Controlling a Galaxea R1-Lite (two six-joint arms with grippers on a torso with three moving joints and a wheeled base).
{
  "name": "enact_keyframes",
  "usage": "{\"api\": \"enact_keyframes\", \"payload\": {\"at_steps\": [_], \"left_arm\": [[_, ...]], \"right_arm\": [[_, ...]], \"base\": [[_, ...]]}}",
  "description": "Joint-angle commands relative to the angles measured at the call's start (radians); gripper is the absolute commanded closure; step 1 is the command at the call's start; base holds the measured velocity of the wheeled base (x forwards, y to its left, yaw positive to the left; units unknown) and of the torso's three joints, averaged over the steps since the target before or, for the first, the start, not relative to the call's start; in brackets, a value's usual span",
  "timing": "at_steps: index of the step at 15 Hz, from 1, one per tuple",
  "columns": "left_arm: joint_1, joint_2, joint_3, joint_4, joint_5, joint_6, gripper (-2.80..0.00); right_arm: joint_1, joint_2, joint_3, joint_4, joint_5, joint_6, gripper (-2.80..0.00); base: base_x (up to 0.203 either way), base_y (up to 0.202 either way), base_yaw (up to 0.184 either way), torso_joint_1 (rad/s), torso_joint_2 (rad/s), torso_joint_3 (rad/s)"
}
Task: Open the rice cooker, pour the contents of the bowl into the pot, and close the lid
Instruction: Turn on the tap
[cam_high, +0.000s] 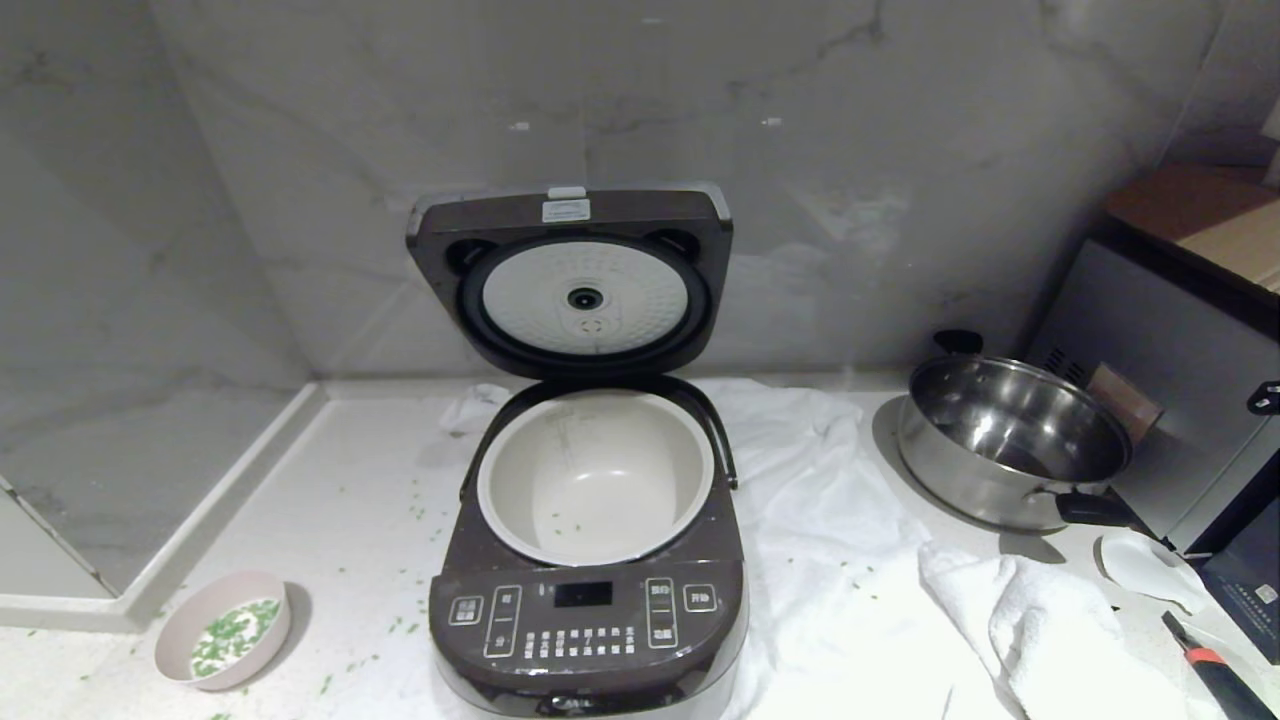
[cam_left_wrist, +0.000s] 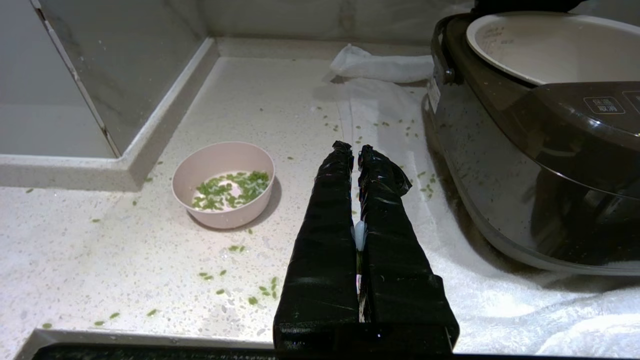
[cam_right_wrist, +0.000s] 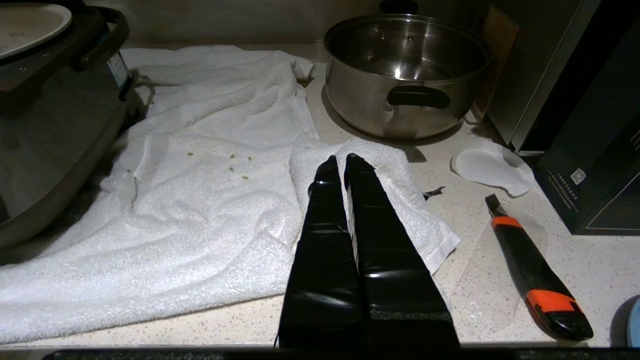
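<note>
The rice cooker stood at the centre of the head view on a pale speckled counter, its control panel facing the camera at the lower middle of the frame. The lid was swung up and back against the grey marbled wall, showing its pale dimpled plate. Below it the pot sat in the cooker body, cream-white inside, with only a few green bits on its floor.

The bowl rested upright on the counter in the lower left of the head view, well apart from the cooker, with the green grains lying in a thin layer on its bottom. More green bits were scattered over the counter between bowl and cooker.

A white towel spread from under the cooker toward the right side of the frame. At the right a steel pan with black handles stood on the counter, and a utility knife with orange bands lay in the lower right of the right wrist view.

Neither arm showed in the head view. The left gripper hung above the counter between the bowl and the cooker, its 2 black fingers pressed together with a small white piece between them. The right gripper hung over the towel's edge in front of the steel pan, fingers clenched and empty.
</note>
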Motion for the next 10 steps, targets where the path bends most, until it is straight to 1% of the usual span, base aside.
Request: {"api": "enact_keyframes", "payload": {"at_steps": [1,3,10], "left_arm": [[-0.001,0.0,0.003,-0.001,0.0,-0.001,0.0],[-0.001,0.0,0.003,-0.001,0.0,-0.001,0.0],[-0.001,0.0,0.003,-0.001,0.0,-0.001,0.0]], "right_arm": [[0.0,0.0,0.0,0.0,0.001,0.002,0.0],[0.0,0.0,0.003,-0.012,-0.001,0.014,0.0],[0.0,0.0,0.003,-0.014,-0.001,0.014,0.0]], "base": [[0.0,0.0,0.0,0.0,0.0,0.0],[0.0,0.0,0.0,0.0,0.0,0.0],[0.0,0.0,0.0,0.0,0.0,0.0]]}}
